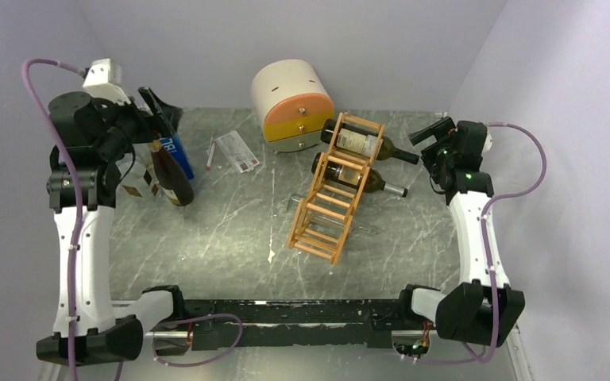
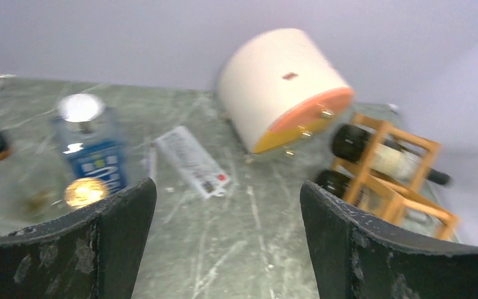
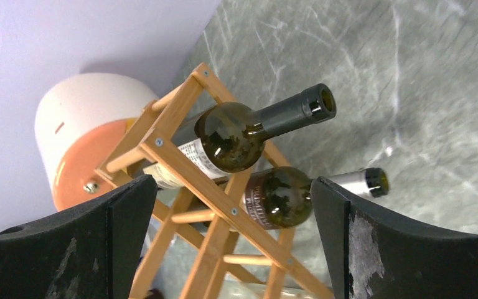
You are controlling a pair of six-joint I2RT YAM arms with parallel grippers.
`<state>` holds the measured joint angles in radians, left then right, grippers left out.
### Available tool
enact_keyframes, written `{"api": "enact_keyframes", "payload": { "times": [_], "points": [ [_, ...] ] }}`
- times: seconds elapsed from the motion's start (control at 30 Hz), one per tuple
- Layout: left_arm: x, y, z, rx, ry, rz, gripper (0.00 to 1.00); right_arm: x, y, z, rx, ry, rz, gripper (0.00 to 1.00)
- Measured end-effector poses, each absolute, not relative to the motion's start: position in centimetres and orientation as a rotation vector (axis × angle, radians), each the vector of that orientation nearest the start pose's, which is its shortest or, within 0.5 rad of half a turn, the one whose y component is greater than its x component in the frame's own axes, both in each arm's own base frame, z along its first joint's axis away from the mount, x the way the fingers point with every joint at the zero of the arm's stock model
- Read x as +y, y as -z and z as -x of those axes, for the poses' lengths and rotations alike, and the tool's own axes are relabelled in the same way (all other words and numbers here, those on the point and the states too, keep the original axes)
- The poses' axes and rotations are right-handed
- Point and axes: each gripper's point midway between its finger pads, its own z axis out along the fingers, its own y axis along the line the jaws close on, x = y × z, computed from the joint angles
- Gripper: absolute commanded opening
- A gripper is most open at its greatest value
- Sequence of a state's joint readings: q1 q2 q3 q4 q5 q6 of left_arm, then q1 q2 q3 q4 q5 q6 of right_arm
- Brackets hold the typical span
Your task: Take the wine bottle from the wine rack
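The light wooden wine rack (image 1: 330, 202) leans on the grey table, right of centre. Two dark wine bottles lie in its top tiers, the upper one (image 1: 363, 144) and the lower one (image 1: 356, 176), with necks pointing right. My right gripper (image 1: 427, 133) is open just right of the upper bottle's neck. In the right wrist view the rack (image 3: 183, 165), the upper bottle (image 3: 236, 134) and the lower bottle (image 3: 286, 199) show ahead of the open gripper (image 3: 233, 182). A third dark bottle (image 1: 173, 178) stands upright at the far left. My left gripper (image 1: 161, 115) hangs open above it, holding nothing (image 2: 226, 187).
A round cream-and-orange drawer box (image 1: 292, 103) stands behind the rack. A blue-labelled clear bottle (image 1: 177, 154) stands by the upright dark bottle. A white card (image 1: 237, 151) and a pen (image 1: 210, 151) lie at the back. Walls close in the table at the back and both sides.
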<state>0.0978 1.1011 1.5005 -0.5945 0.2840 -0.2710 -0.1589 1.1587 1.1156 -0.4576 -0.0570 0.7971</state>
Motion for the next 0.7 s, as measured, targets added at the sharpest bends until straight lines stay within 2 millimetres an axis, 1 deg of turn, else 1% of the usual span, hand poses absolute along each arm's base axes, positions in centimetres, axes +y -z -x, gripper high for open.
{"api": "enact_keyframes", "payload": {
  "times": [0.07, 0.1, 0.13, 0.2, 0.27, 0.33, 0.43, 0.57, 0.67, 0.7],
  "points": [
    [-4.9, -41.6, -32.9, 1.754, 0.454, 0.052, 0.9, -1.7, -25.1, -37.4, 1.876, -0.49, -1.025, 0.99],
    [-7.1, -41.5, -32.6, 1.755, 0.509, -0.008, 0.89, -1.6, -24.7, -37.9, 1.869, -0.514, -1.07, 1.0],
    [-8.8, -41.4, -32.4, 1.76, 0.548, -0.055, 0.89, -1.6, -24.2, -38.2, 1.86, -0.533, -1.109, 1.0],
    [-13.8, -40.9, -31.8, 1.774, 0.655, -0.187, 0.89, -1.5, -23.4, -38.8, 1.84, -0.565, -1.179, 1.0],
    [-17.4, -39.5, -31.7, 1.808, 0.725, -0.274, 0.89, -1.5, -22.9, -39.4, 1.808, -0.596, -1.242, 1.0],
    [-19.9, -37.8, -31.7, 1.846, 0.767, -0.34, 0.89, -1.6, -22.6, -39.9, 1.772, -0.617, -1.302, 1.0],
    [-21.8, -36.2, -31.8, 1.871, 0.777, -0.4, 0.88, -1.8, -22.4, -40.6, 1.71, -0.639, -1.376, 0.99],
    [-23.5, -33.9, -31.6, 1.863, 0.752, -0.486, 0.88, -1.6, -21.0, -41.5, 1.647, -0.665, -1.485, 0.99],
    [-23.5, -31.4, -31.3, 1.868, 0.717, -0.513, 0.88, -1.1, -19.5, -42.7, 1.64, -0.678, -1.535, 0.99],
    [-23.4, -30.5, -31.2, 1.875, 0.704, -0.517, 0.87, -0.8, -18.6, -43.1, 1.647, -0.677, -1.553, 0.99]
  ]
}}
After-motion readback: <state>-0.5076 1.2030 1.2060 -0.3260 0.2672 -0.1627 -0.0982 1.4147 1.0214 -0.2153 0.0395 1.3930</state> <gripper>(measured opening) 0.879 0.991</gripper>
